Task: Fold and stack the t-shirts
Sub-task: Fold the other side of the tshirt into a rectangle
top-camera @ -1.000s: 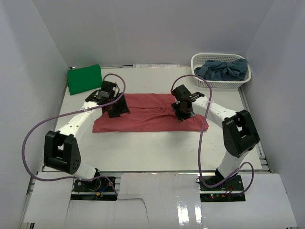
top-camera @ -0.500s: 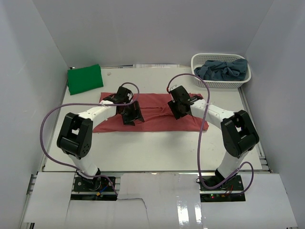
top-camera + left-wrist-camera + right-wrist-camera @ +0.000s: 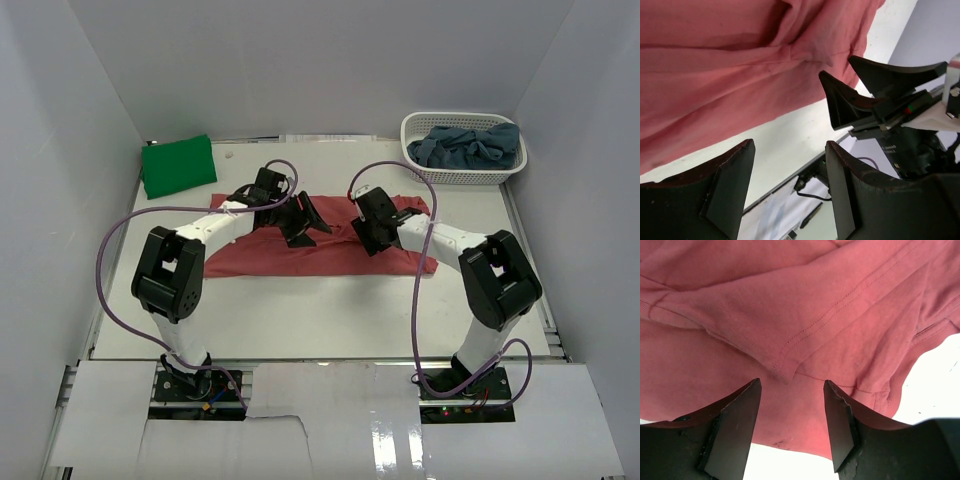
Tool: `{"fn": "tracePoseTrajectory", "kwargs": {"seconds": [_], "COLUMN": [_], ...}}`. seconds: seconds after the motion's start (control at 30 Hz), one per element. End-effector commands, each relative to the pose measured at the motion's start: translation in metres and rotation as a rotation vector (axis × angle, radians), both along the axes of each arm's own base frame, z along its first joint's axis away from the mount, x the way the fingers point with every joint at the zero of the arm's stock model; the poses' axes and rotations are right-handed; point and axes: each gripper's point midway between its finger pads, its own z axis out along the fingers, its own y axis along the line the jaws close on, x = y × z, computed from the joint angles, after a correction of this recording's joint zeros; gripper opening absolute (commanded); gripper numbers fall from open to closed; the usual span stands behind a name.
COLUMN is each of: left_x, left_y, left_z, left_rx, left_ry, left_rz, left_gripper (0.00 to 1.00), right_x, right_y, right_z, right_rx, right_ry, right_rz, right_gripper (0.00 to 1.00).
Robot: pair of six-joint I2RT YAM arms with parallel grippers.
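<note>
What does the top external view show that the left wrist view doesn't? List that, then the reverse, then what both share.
Top external only: the folded green t-shirt, the white basket of grey-blue shirts, and both arms whole. Left wrist only: close up, the open gap between the fingers of the left gripper. Both: the salmon-red t-shirt and the right gripper.

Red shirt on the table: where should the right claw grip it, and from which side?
Probably the stitched hem of the folded layer, directly ahead of the open right claw. Come straight down from above: the red shirt lies flat on the table, and that doubled edge offers a ridge to pinch.
</note>
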Motion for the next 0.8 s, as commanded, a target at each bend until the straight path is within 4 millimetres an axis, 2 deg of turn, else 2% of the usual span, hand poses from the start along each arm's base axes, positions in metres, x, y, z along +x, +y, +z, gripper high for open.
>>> {"fn": "tracePoseTrajectory", "kwargs": {"seconds": [0.0,0.07,0.17,0.2,0.5,0.77], "left_x": [-0.010,-0.014,-0.022,-0.023,-0.031,-0.031], "left_y": [-0.016,-0.018,-0.018,-0.018,-0.010,-0.003], "left_z": [0.021,0.024,0.015,0.014,-0.028,-0.045], "left_rx": [-0.126,-0.149,-0.157,-0.162,-0.106,-0.048], "left_ry": [0.036,0.043,0.064,0.068,0.112,0.109], "left_rz": [-0.004,0.003,0.013,0.013,0.031,0.036], "left_gripper": [0.69,0.69,0.69,0.69,0.69,0.69], "right_x": [0.004,0.006,0.009,0.010,0.020,0.025], "right_y": [0.004,0.005,0.007,0.008,0.015,0.014], "right_z": [-0.005,-0.008,-0.011,-0.014,-0.016,-0.007], "right_rx": [-0.001,-0.002,0.000,-0.004,-0.012,-0.025], "right_ry": [-0.020,-0.021,-0.022,-0.017,-0.035,-0.080], "right_rz": [0.009,0.009,0.007,0.007,0.011,0.011], "right_gripper": [0.59,0.58,0.57,0.54,0.42,0.42]}}
